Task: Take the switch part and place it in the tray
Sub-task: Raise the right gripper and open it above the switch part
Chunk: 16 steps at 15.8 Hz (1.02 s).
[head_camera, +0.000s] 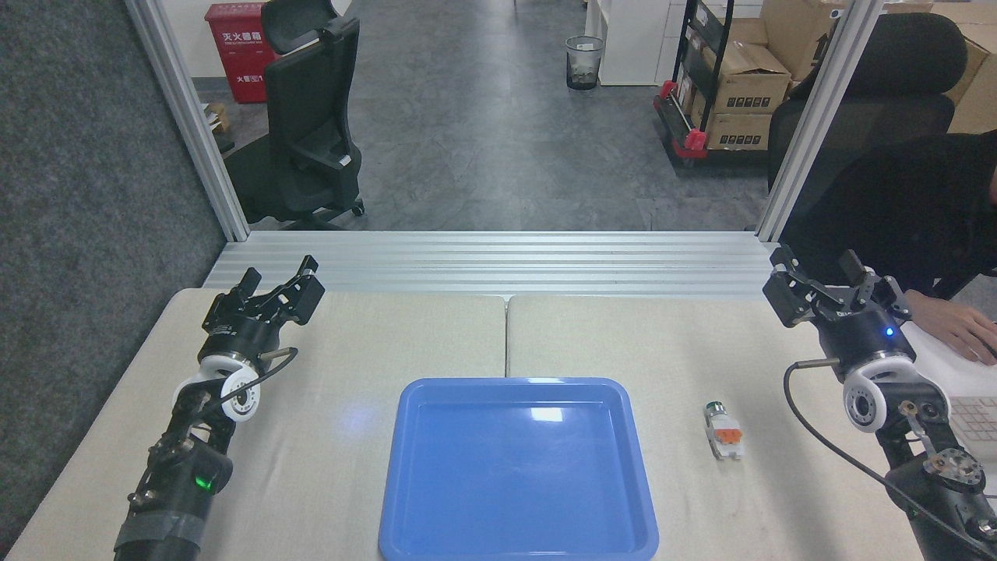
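While resting on the pale cloth-covered table (pixel 389 335), just right of the tray (pixel 518 467) and clear of its rim, lies untouched: switch part (pixel 723 430), long axis running near to far, dark green-tipped metal cylinder at the far end, orange band in the middle, white plastic block nearest. Judged light and rigid, hard-shelled, likely a little slick on its moulded faces; probably best pinched across the flat white and orange sides, not the round metal tip, which could roll out of the pinch. Small enough to tip or skid if nudged off-centre.

Raised at the far right, well apart from the part and nothing between its fingers: right gripper (pixel 827 282), jaws spread. Parked at the far left over the table, likewise holding nothing and seemingly parted, though seen at an awkward angle: left gripper (pixel 282 290).

Glossy blue, shallow, rounded at the corners with a raised rim, and bare inside: tray, catching a ceiling reflection. Matte and slightly textured by contrast: table cover, split by a centre seam. At the right edge, beside a keyboard (pixel 972 421): a person's hand (pixel 954 331).
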Motion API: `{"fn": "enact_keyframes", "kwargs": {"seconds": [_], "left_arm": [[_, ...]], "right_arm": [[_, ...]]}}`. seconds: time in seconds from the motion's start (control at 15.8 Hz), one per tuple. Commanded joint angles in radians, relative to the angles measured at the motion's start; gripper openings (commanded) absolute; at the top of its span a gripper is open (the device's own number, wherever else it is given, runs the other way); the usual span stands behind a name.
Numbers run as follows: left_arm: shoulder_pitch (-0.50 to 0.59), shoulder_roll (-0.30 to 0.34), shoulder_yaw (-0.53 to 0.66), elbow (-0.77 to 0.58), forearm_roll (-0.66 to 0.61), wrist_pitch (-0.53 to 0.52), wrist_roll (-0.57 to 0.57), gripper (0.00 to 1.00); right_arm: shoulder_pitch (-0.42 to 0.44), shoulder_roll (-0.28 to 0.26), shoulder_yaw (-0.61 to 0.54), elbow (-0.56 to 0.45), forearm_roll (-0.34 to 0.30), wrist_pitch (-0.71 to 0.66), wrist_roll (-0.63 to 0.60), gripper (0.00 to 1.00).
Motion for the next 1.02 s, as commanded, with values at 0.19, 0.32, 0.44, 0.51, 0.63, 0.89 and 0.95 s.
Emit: {"fn": "enact_keyframes", "kwargs": {"seconds": [0.19, 0.32, 0.44, 0.51, 0.63, 0.89, 0.95], "left_arm": [[0.0, 0.0, -0.023, 0.0, -0.001, 0.0, -0.001, 1.0], [0.0, 0.0, -0.023, 0.0, 0.001, 0.0, -0.001, 1.0], [0.0, 0.0, -0.023, 0.0, 0.001, 0.0, -0.001, 1.0], [0.0, 0.0, -0.023, 0.0, -0.001, 0.0, -0.001, 1.0], [0.0, 0.0, -0.023, 0.0, 0.001, 0.0, -0.001, 1.0], [0.0, 0.0, -0.023, 0.0, 0.001, 0.0, -0.001, 1.0], [-0.001, 0.0, -0.023, 0.0, -0.001, 0.0, -0.001, 1.0]], "right_arm": [[0.004, -0.015, -0.005, -0.039, -0.006, 0.002, 0.001, 0.99], [-0.003, -0.041, -0.006, -0.033, -0.004, 0.001, 0.001, 0.99], [-0.003, -0.05, 0.003, -0.032, -0.001, 0.002, 0.001, 0.99], [-0.003, -0.05, 0.009, -0.033, 0.006, 0.001, 0.001, 0.99], [0.009, -0.046, 0.009, -0.036, 0.008, 0.002, 0.001, 0.99], [0.015, -0.047, 0.003, -0.036, 0.009, 0.007, -0.006, 0.99], [0.015, -0.047, 0.0, -0.03, 0.009, 0.007, -0.01, 0.99]]}}
